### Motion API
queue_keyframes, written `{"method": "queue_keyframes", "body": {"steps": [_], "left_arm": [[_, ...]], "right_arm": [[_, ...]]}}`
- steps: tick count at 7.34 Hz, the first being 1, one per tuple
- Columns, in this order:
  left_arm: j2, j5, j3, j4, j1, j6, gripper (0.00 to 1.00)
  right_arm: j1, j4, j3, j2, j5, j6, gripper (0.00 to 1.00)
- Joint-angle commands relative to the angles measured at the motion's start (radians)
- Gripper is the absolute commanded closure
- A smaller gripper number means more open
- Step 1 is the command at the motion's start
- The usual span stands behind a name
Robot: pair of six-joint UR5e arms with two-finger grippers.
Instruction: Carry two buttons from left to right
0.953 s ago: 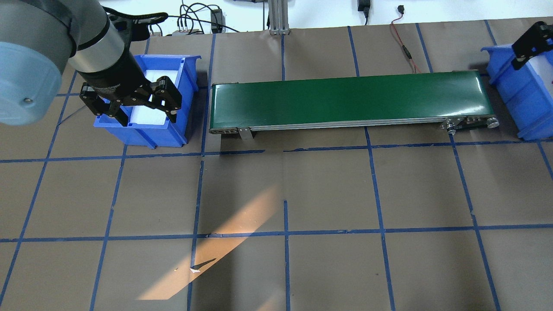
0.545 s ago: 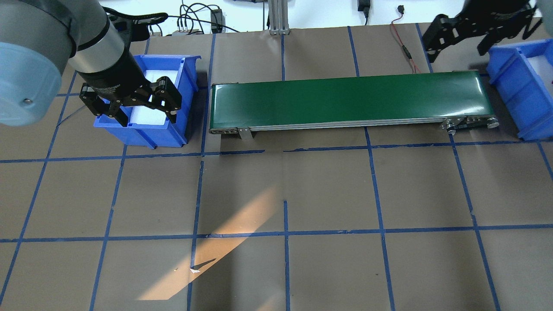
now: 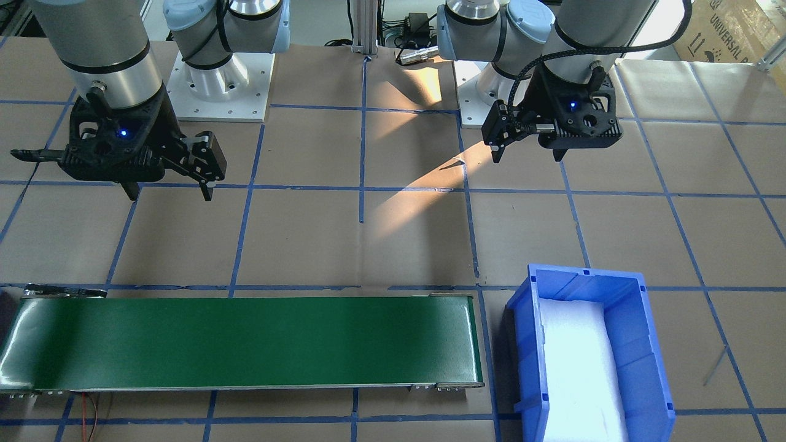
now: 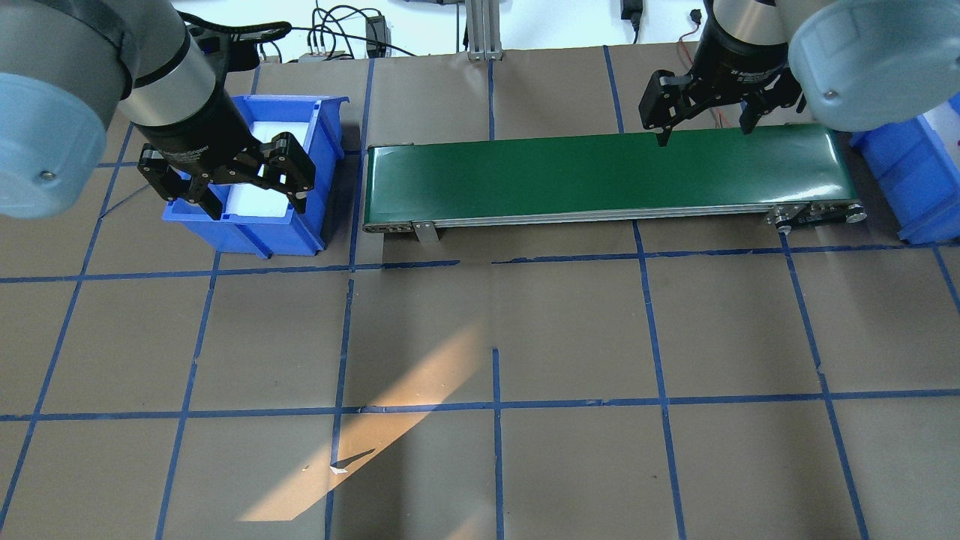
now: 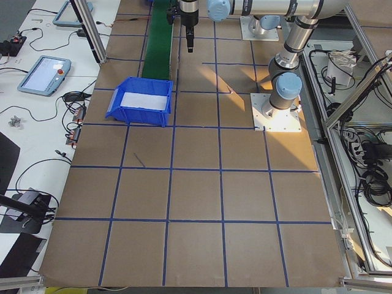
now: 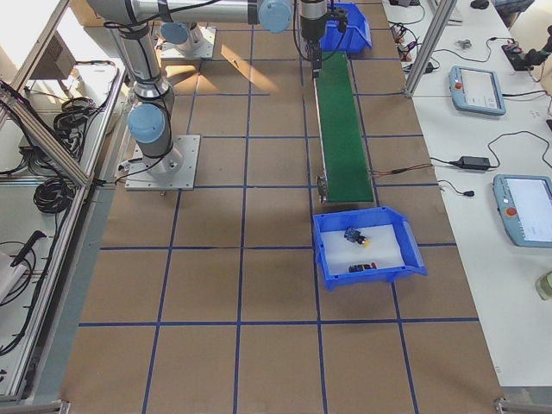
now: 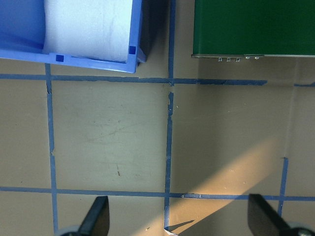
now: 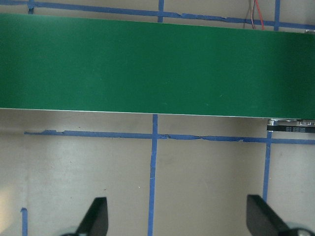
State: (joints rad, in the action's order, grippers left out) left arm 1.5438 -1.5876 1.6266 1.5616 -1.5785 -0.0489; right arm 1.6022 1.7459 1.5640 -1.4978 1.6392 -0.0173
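Observation:
Two small dark buttons lie on the white liner of the right blue bin [image 6: 328, 254]: one with a yellow cap [image 6: 356, 237] and one near the front wall [image 6: 360, 268], its cap colour unclear. They show only in the exterior right view. My left gripper [image 4: 251, 206] [image 3: 528, 156] [image 7: 179, 219] is open and empty, high above the table on my side of the left blue bin [image 4: 247, 229]. My right gripper [image 4: 705, 133] [image 3: 170, 195] [image 8: 179, 219] is open and empty, high on my side of the conveyor's right part.
A green conveyor belt [image 4: 600, 172] [image 3: 245, 341] [image 8: 157, 64] runs between the two bins. The left bin [image 3: 638, 356] [image 7: 24, 34] holds only a white foam liner. Brown paper with blue tape lines covers the table [image 4: 495, 337]. Cables lie at the far edge.
My right arm has swung left from over the right bin to the conveyor's right part, gripper open throughout. The left arm has not moved.

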Motion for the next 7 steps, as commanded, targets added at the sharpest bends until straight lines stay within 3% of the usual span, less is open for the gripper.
{"method": "queue_keyframes", "body": {"steps": [1, 2, 3, 4, 7], "left_arm": [[-0.001, 0.0, 0.001, -0.002, 0.0, 0.0, 0.0], [-0.001, 0.0, 0.001, -0.002, 0.0, 0.0, 0.0], [0.002, 0.0, 0.001, 0.0, -0.001, 0.0, 0.0], [0.008, 0.0, -0.007, 0.0, 0.0, 0.0, 0.0], [0.002, 0.0, 0.001, 0.0, 0.0, 0.0, 0.0]], "right_arm": [[0.002, 0.038, 0.027, -0.007, 0.007, -0.134, 0.0], [0.001, -0.006, -0.016, -0.005, 0.001, -0.127, 0.0], [0.001, -0.076, -0.119, 0.02, -0.004, -0.128, 0.0], [0.01, -0.221, -0.151, 0.053, -0.008, -0.139, 0.0], [0.04, -0.14, -0.091, 0.042, -0.054, -0.147, 0.0]]}}
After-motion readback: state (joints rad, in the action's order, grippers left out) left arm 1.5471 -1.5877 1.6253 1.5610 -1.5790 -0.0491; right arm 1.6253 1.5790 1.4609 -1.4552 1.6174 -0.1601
